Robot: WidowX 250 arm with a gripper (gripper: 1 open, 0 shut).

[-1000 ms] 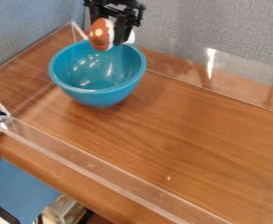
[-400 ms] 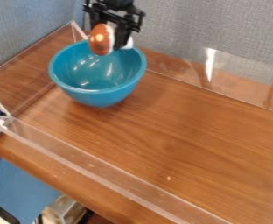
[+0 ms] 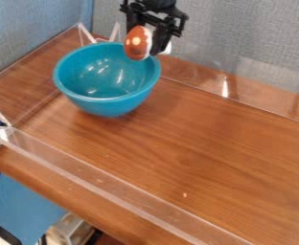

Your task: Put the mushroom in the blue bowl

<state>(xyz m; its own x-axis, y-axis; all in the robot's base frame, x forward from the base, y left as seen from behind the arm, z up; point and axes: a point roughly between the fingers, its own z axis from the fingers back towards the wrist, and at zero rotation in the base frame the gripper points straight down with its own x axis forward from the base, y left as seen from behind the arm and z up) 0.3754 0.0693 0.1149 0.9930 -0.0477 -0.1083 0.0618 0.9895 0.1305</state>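
The black mechanical hand (image 3: 152, 27) is partly closed, gripping the small toy mushroom with an orange-brown cap (image 3: 138, 42). The mushroom is held above the right rim of the round, glossy turquoise-blue plastic bowl (image 3: 104, 84). The bowl rests upright on the brown wooden bench (image 3: 191, 158), near its far-left corner.

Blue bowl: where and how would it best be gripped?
Probably by the near rim of the blue bowl, one finger inside and one outside, coming from above: the bowl stands upright, its mouth open upward, and the pincer with the mushroom is up at the far-right rim.
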